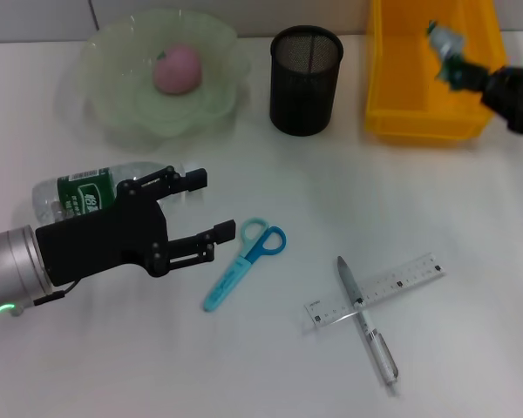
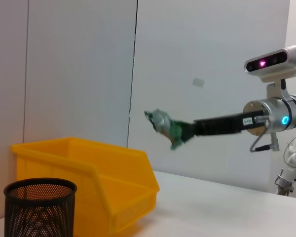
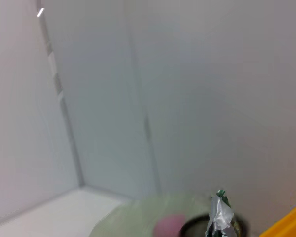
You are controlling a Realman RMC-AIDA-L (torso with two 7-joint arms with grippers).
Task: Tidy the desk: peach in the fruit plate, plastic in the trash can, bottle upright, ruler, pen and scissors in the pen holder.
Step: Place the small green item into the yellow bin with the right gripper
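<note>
Landmark: pen holder point(image 1: 306, 79), black mesh, upright on the tabletop point(image 1: 471, 348). Far to its left and nearer the robot, the left hand point(image 1: 207, 207) hangs with fingers spread wide and nothing in them, just beside the bottle point(image 1: 87, 193), which lies on its side partly under that hand. Left of the holder, the fruit plate point(image 1: 113, 96) already carries the peach point(image 1: 176, 69). In front of the holder lie the scissors point(image 1: 244, 262); farther front and to its right the pen point(image 1: 366, 320) rests across the ruler point(image 1: 379, 290). Right of the holder stands the yellow trash can point(image 1: 418, 117); the right hand point(image 1: 453, 63) is closed on the crumpled plastic point(image 1: 443, 42), held above the bin's opening. Judgement: the plastic step is in hand and near its end. The next move calls for the fingers to release over the bin. Bottle, ruler, pen and scissors are not yet done.
</note>
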